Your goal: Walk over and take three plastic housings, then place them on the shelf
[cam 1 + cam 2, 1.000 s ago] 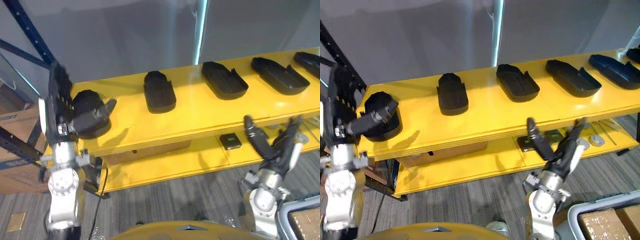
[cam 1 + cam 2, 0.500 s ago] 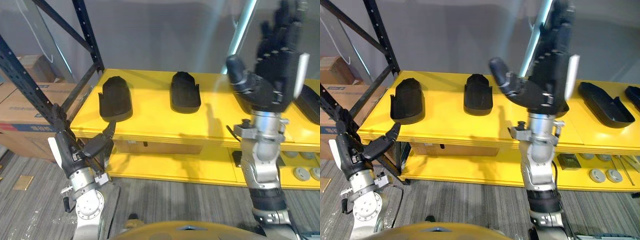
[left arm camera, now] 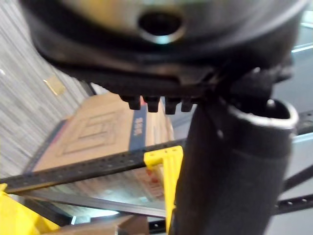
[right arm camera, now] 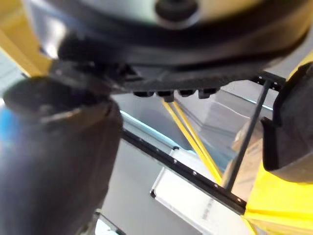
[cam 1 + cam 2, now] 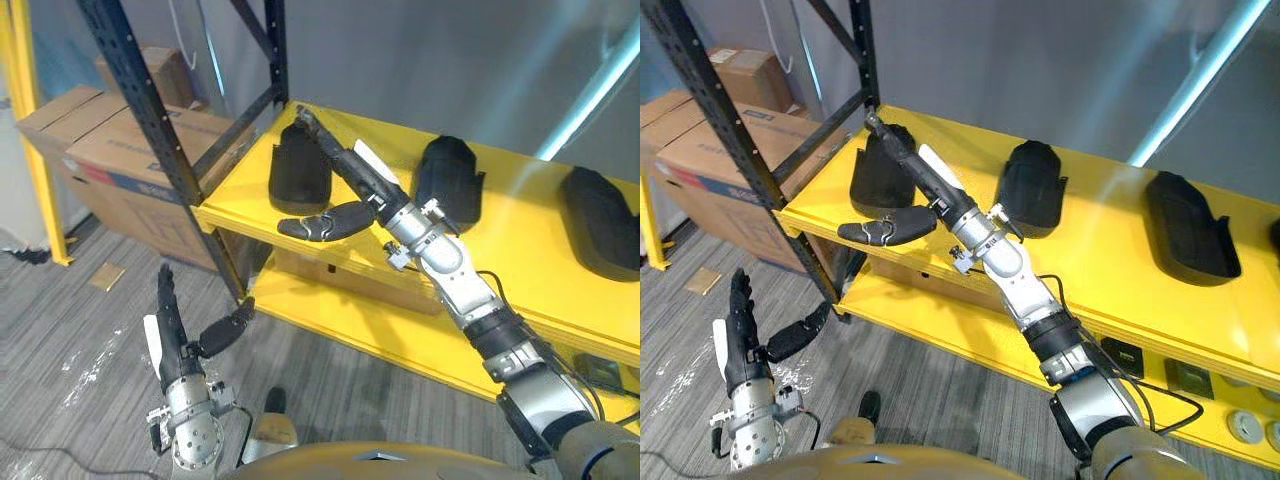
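Three black plastic housings lie in a row on the yellow shelf (image 5: 520, 270): the leftmost housing (image 5: 298, 172), a middle housing (image 5: 447, 180) and a right housing (image 5: 598, 212). My right hand (image 5: 372, 190) reaches in over the shelf's front. It is open, its straight fingers (image 5: 898, 150) lying along the leftmost housing's right side and the thumb (image 5: 885, 228) spread out in front of it. I cannot tell whether they touch. The right wrist view shows that housing (image 4: 289, 132) close by. My left hand (image 5: 172, 338) hangs low over the floor, open and holding nothing.
A dark rack upright (image 5: 150, 120) and its braces stand at the shelf's left end. Cardboard boxes (image 5: 110, 150) sit behind it, and a yellow post (image 5: 22, 100) is at the far left. The lower shelf (image 5: 970, 330) holds small parts (image 5: 1120, 355) at the right. Grey floor lies below.
The camera has swung left and the whole scene has shifted. My right hand, raised high before the camera half a second ago, has stretched out to the leftmost housing. The left hand has dropped low over the floor.
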### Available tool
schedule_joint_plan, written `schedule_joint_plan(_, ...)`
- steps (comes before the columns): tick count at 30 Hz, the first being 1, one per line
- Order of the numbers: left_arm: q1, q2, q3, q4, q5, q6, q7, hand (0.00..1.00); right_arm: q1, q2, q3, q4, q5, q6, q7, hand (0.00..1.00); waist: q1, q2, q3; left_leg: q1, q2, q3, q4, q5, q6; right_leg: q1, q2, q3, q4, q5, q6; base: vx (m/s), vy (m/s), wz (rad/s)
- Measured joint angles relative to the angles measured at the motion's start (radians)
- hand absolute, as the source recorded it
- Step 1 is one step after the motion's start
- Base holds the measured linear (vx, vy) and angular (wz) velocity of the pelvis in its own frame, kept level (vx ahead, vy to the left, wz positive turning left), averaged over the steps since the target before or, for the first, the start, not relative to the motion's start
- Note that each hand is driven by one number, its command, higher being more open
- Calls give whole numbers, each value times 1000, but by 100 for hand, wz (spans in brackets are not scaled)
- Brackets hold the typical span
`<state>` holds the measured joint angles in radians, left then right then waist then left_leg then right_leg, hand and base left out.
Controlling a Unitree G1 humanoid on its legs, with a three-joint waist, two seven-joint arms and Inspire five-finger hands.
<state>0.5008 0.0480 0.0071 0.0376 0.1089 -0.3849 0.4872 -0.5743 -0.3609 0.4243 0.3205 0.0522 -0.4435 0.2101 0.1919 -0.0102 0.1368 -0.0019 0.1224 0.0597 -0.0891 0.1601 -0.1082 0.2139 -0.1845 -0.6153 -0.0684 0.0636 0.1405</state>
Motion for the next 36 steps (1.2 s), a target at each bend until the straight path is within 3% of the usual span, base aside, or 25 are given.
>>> schedule_joint_plan(4,21,-6,3,24,-27,-2,10,100,-46,-1,48,64,-91,-6,-7,100,20,3,17,-25,-3,-35,0,7,-6,1,1,-46,16,-14,-5,-37,11,32)
schedule_joint_plan(9,21,-32,23,86,-25,-14,13,100,-113,6,93,208,-324,-25,-262,100,54,6,48,-45,-8,-42,0,15,5,4,-3,-80,20,-16,-3,-35,29,21)
schedule_joint_plan(15,23,-49,32,92,-25,-38,18,100,-137,10,82,242,-440,-23,-445,100,51,9,59,-49,-11,-49,0,27,9,-2,-8,-86,37,-22,3,-21,26,5)
schedule_joint_plan(20,-26,-37,-27,154,-33,-56,-11,100,-192,23,68,316,-442,59,-571,100,50,26,70,-45,-5,-51,0,29,9,2,-5,-86,40,-24,2,-30,13,-1)
schedule_joint_plan(31,-40,-23,-72,171,-108,-43,-63,100,-237,44,37,404,-479,111,-558,100,51,30,72,-44,-3,-50,0,29,9,4,-3,-85,38,-24,2,-3,2,0)
schedule_joint_plan(36,-55,-3,-80,195,-117,-39,-75,100,-275,34,94,477,-478,111,-440,100,52,37,76,-42,7,-50,0,28,8,5,-2,-85,39,-25,0,-28,10,-1)
